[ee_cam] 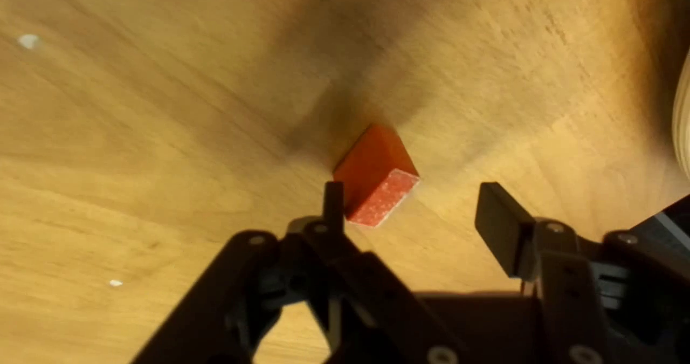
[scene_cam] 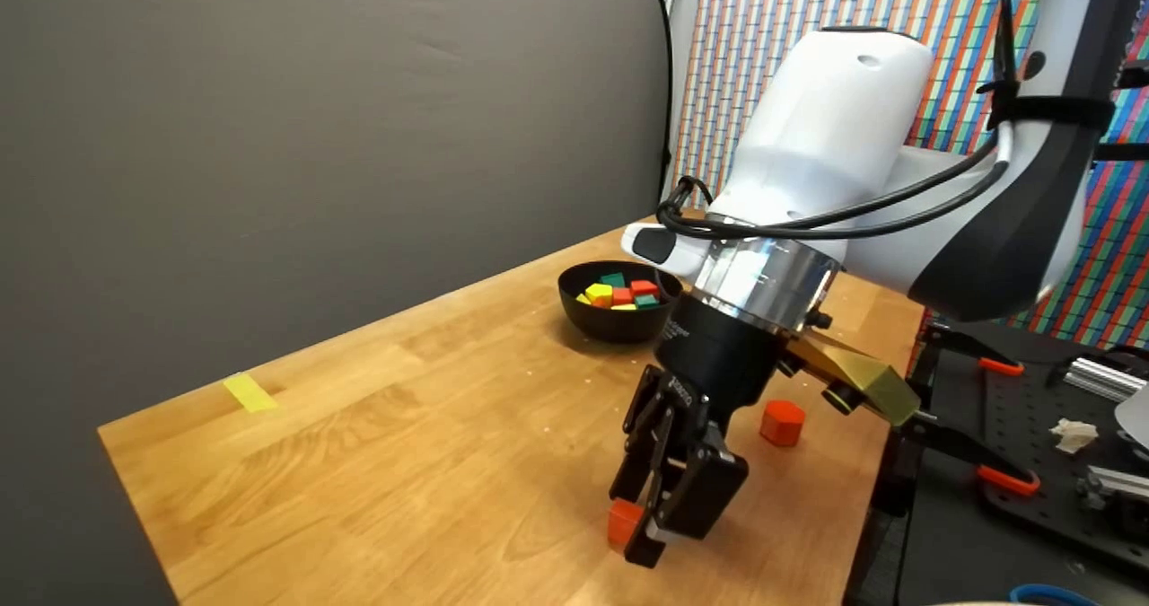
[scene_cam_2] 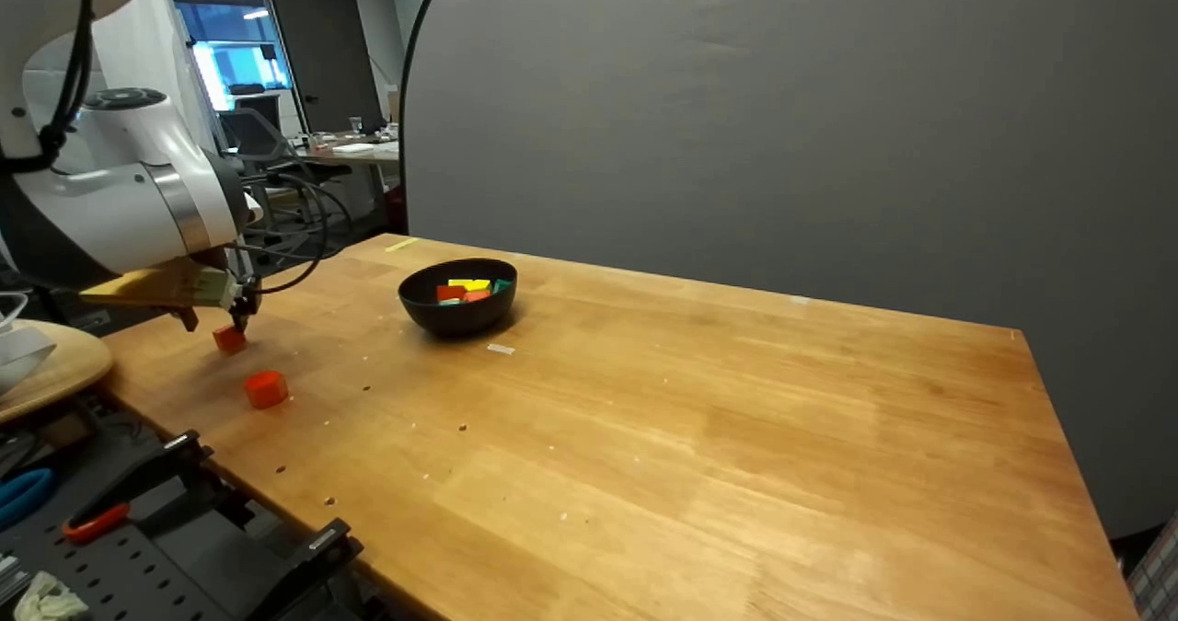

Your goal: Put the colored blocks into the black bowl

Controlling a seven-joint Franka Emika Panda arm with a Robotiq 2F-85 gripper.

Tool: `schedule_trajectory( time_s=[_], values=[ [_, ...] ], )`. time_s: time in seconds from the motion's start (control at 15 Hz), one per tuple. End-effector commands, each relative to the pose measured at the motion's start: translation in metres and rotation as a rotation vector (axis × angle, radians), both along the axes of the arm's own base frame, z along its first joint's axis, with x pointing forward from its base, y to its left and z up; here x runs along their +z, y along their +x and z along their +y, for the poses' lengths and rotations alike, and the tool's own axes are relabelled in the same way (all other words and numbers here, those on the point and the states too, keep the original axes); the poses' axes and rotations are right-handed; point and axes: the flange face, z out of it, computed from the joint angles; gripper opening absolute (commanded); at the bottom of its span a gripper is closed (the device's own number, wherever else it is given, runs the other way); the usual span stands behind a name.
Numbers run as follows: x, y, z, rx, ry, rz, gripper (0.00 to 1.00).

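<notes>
— Black hinged two-finger gripper [ee_cam: 414,205] is sitting closest in the wrist view, jaws standing wide. What's showing by the tips?

— Small, angular orange-red block [ee_cam: 377,176], resting on the light-brown wooden tabletop [ee_cam: 108,137]. It's lying just beside one finger, well apart from the other.

— Touching?

— I'm not managing to tell, lol. Another small orange-red block [scene_cam: 783,424] is sitting on the tabletop in both exterior views.

— And the others?

— Small red, yellow and green blocks [scene_cam: 600,294] are lying together inside that round, smooth black bowl [scene_cam_2: 456,320].
</notes>
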Motion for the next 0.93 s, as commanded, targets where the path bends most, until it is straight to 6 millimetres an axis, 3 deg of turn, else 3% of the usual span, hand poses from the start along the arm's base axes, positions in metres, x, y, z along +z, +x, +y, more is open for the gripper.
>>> schedule_trajectory(
  time_s=[0.0, 0.2, 0.33, 0.4, 0.67, 0.87],
  values=[
    [0.006, 0.004, 0.008, 0.025, -0.016, -0.013, 0.35],
    [0.01, 0.008, 0.014, 0.041, -0.045, -0.048, 0.11],
    [0.01, 0.008, 0.015, 0.045, -0.062, -0.065, 0.06],
    [0.01, 0.009, 0.015, 0.045, -0.071, -0.074, 0.12],
    [0.022, 0.014, 0.014, 0.042, -0.089, -0.135, 0.12],
    [0.062, 0.041, 0.0, -0.008, -0.085, -0.265, 0.12]
  ],
)
